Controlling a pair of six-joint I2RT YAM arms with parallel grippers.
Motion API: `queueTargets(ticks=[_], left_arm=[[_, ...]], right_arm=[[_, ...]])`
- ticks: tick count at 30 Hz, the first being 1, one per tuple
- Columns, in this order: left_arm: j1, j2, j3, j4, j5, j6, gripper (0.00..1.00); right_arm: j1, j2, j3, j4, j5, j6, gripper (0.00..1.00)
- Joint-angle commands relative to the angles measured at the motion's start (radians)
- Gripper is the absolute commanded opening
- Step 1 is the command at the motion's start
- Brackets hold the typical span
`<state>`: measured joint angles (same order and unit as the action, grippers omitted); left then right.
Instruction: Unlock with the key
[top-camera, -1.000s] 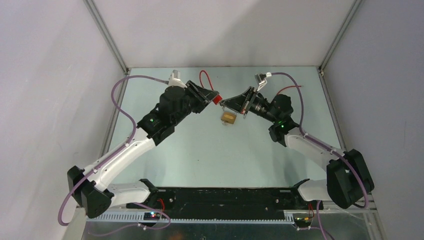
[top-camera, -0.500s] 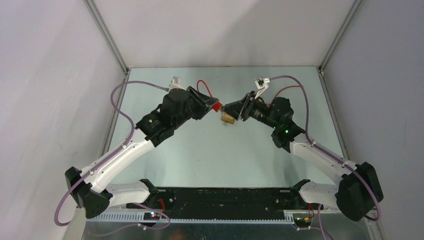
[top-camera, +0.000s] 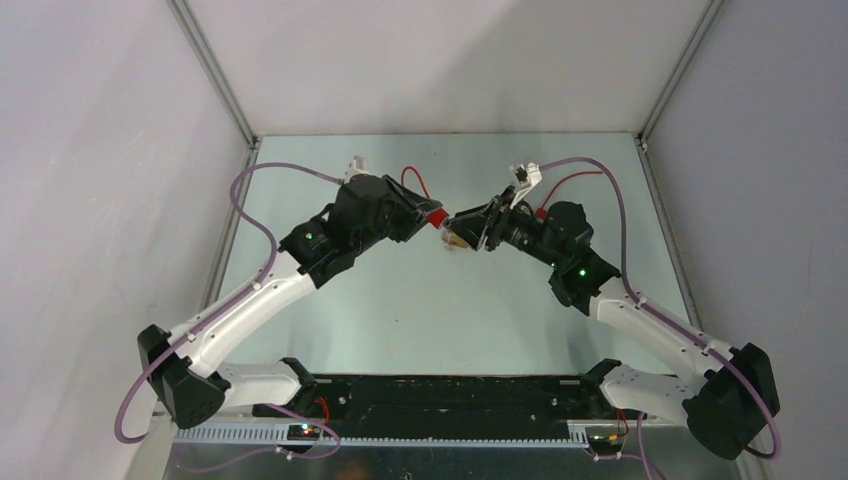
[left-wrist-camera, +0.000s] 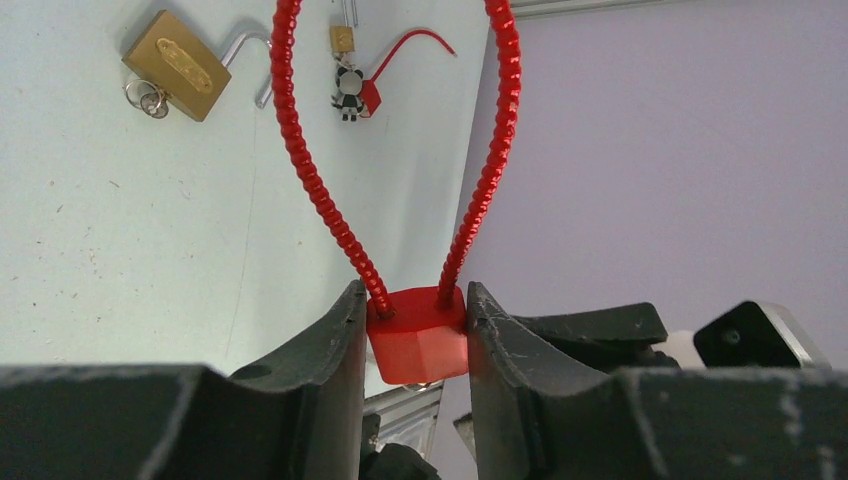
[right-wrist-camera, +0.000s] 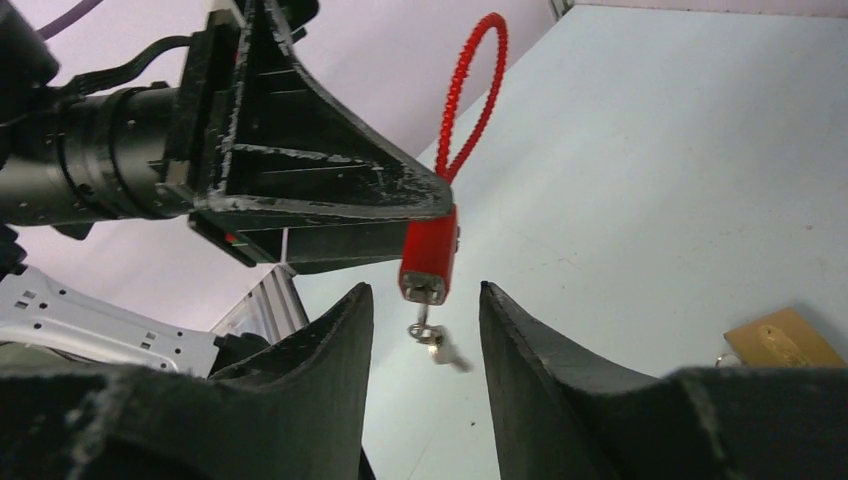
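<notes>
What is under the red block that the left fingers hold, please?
A small silvery key hangs from the underside of the red block, between the open right fingers, touching neither. How deep its blade sits inside cannot be seen.

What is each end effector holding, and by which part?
Left end effector clamps the red cable lock by its body. Right end effector holds nothing; the key hangs from the lock.

The red tag body (left-wrist-camera: 415, 335) is smooth glossy plastic, its cable (left-wrist-camera: 300, 150) ribbed; the padlock (left-wrist-camera: 178, 65) is brushed brass, the key (right-wrist-camera: 440, 347) silvery metal, the table (left-wrist-camera: 100, 250) matt
</notes>
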<state>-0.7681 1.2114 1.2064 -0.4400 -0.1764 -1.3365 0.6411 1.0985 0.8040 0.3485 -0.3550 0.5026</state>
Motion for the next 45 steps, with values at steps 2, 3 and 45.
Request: queueTargets(ticks=[2, 3, 45], left_arm=[[0.005, 0.002, 0.051, 0.020, -0.006, -0.013, 0.00], [0.005, 0.002, 0.052, 0.021, -0.007, -0.012, 0.00], [0.010, -0.015, 0.051, 0.019, 0.024, 0.016, 0.00]], right_arm=[[0.020, -0.047, 0.012, 0.001, 0.020, -0.035, 0.48], [0.020, -0.048, 0.012, -0.006, 0.022, -0.033, 0.48], [0.113, -0.030, 0.080, -0.116, 0.134, -0.389, 0.00]])
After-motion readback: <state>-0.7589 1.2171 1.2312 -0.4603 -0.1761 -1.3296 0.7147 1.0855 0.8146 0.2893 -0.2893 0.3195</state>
